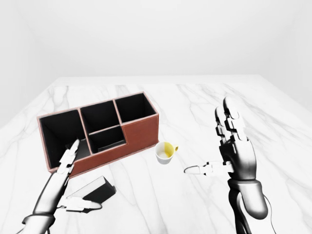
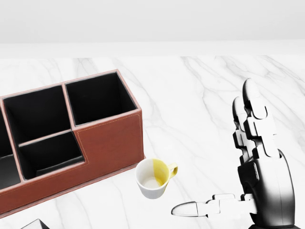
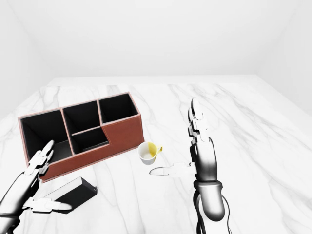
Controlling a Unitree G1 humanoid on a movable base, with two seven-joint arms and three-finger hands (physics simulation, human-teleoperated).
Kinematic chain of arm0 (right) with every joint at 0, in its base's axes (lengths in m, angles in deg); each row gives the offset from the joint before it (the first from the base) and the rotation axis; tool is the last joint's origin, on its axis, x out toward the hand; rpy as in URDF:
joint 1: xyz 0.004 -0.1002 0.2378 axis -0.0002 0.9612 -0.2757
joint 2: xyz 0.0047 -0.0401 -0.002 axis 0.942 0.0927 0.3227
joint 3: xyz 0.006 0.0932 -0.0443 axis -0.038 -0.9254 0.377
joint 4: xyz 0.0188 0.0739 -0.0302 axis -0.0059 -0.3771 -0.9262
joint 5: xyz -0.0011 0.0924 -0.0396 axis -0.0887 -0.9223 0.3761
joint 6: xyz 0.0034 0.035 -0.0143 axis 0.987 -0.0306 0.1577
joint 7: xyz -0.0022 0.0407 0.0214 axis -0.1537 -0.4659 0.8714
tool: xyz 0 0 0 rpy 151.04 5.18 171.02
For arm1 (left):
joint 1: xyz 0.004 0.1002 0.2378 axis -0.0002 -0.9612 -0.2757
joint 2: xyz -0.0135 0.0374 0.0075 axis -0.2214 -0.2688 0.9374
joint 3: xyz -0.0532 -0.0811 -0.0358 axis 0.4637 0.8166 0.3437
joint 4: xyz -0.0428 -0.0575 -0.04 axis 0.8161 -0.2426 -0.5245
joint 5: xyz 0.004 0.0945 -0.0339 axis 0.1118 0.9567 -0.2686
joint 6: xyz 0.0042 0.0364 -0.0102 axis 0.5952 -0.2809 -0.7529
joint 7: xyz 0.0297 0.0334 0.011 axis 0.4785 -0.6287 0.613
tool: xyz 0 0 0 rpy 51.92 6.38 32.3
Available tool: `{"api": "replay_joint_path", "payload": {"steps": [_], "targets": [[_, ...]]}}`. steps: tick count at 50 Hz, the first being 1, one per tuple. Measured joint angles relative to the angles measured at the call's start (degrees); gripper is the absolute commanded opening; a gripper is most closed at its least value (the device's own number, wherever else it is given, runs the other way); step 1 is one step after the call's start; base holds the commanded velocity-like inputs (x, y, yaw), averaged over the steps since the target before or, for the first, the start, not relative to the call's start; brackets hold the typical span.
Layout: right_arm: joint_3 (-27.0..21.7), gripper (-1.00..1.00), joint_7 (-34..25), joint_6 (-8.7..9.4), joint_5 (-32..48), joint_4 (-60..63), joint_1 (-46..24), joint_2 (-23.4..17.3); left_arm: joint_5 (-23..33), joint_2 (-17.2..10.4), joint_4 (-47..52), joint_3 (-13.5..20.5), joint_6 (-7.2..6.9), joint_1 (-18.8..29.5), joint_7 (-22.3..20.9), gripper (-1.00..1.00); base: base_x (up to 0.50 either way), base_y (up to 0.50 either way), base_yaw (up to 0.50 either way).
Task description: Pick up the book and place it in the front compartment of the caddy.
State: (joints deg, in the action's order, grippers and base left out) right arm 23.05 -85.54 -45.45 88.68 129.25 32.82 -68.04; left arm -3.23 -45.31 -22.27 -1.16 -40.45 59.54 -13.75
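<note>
The book (image 1: pixel 95 191), dark and flat, lies on the marble table at the lower left of the left-eye view, just below the caddy. The caddy (image 1: pixel 139 134) is a red-brown box with black compartments, one of them low and open at its near side (image 1: pixel 108 139). My left hand (image 1: pixel 68 187) is open, with its fingers spread just left of the book and its thumb beside the book's lower edge. My right hand (image 1: pixel 214 146) is open and empty, held upright to the right of the mug.
A white mug with a yellow inside (image 1: pixel 165 152) stands on the table just right of the caddy's near corner, between the caddy and my right hand. The marble table (image 1: pixel 195 102) runs on beyond the caddy and to the right.
</note>
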Motion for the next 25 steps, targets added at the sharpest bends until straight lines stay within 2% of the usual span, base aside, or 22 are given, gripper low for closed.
{"api": "replay_joint_path", "payload": {"steps": [12,25], "targets": [[-0.1,0.98,0.0,0.0,-0.1,0.0,0.0,0.0,0.7,0.2,-0.8,0.0,0.0,-0.3,-0.5,1.0,0.0,0.0,0.0],[-0.2,0.98,0.0,0.0,-0.2,-0.1,0.0,0.0,4.0,-1.2,-4.7,-0.7,0.0,0.3,0.4,1.0,0.0,0.0,0.0]]}}
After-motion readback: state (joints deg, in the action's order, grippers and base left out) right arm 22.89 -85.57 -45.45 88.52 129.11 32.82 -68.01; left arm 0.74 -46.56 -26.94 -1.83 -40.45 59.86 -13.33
